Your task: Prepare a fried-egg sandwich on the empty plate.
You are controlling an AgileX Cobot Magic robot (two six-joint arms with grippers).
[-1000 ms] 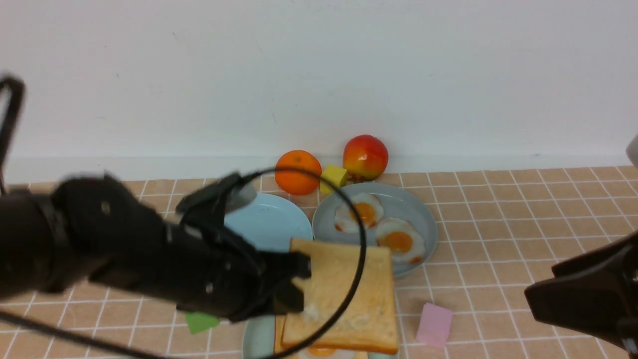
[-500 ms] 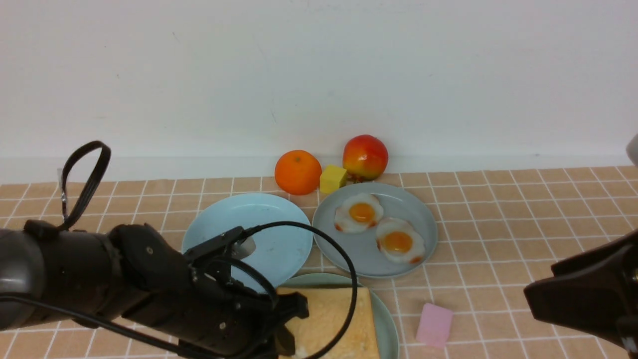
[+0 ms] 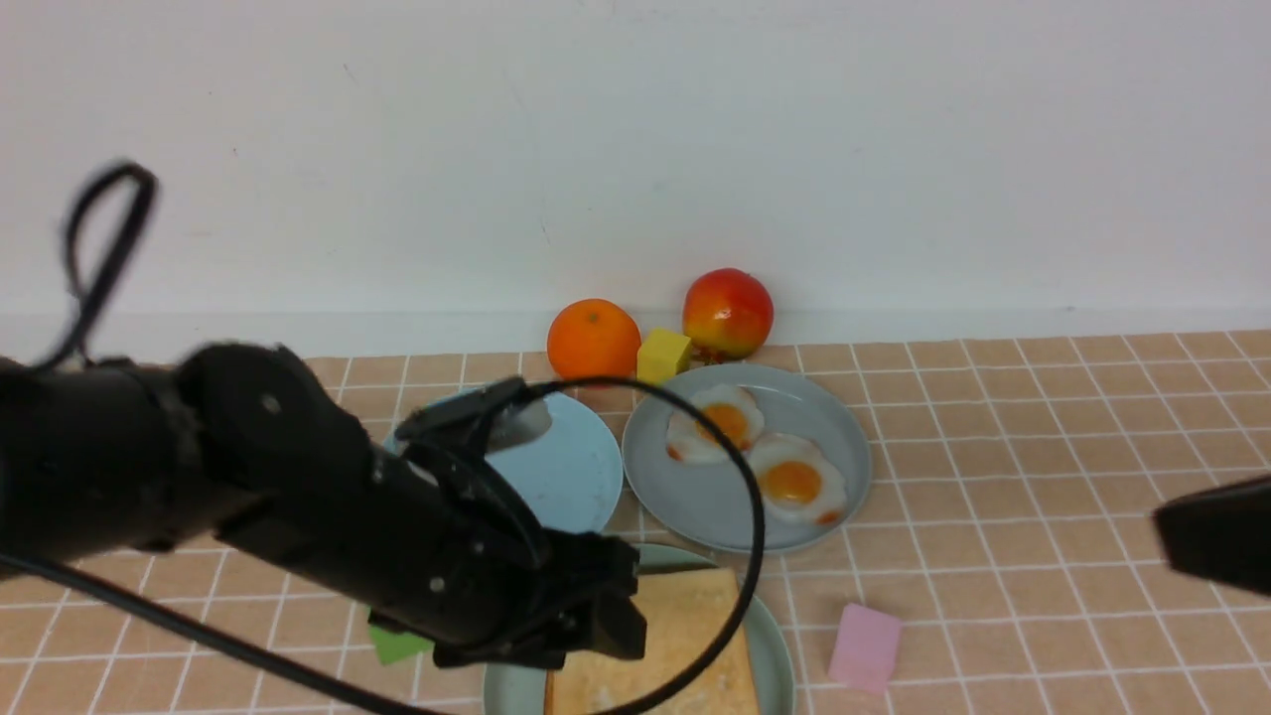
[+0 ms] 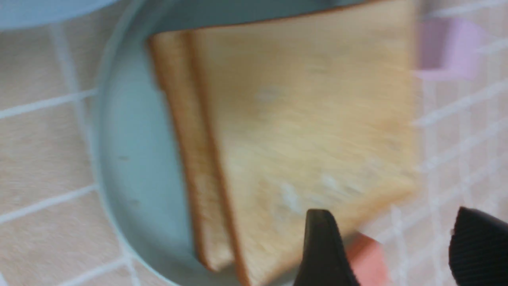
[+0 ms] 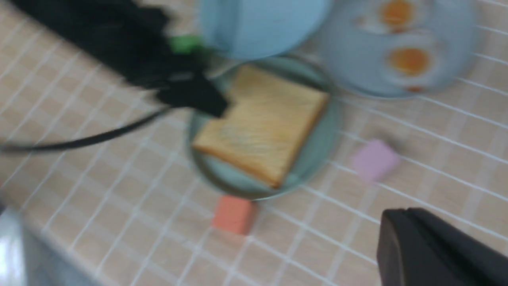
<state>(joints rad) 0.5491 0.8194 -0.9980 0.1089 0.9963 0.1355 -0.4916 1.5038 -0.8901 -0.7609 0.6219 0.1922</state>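
From the front we see our left gripper (image 3: 611, 606) at the sandwich's (image 3: 685, 645) left edge, on the mint plate (image 3: 767, 636). In the left wrist view its jaws stand apart, holding nothing. In the right wrist view the right gripper (image 5: 397, 234) is closed and empty, apart from the plate.

The left arm (image 3: 298, 497) blocks the way to the toast (image 3: 685, 645) from the left, a pink block (image 3: 866, 647) sits just right of it, and the worktop (image 3: 1033, 467) farther right is open.

Three plates (image 3: 571, 467), two toast slices (image 4: 309, 119), two eggs (image 3: 791, 484)
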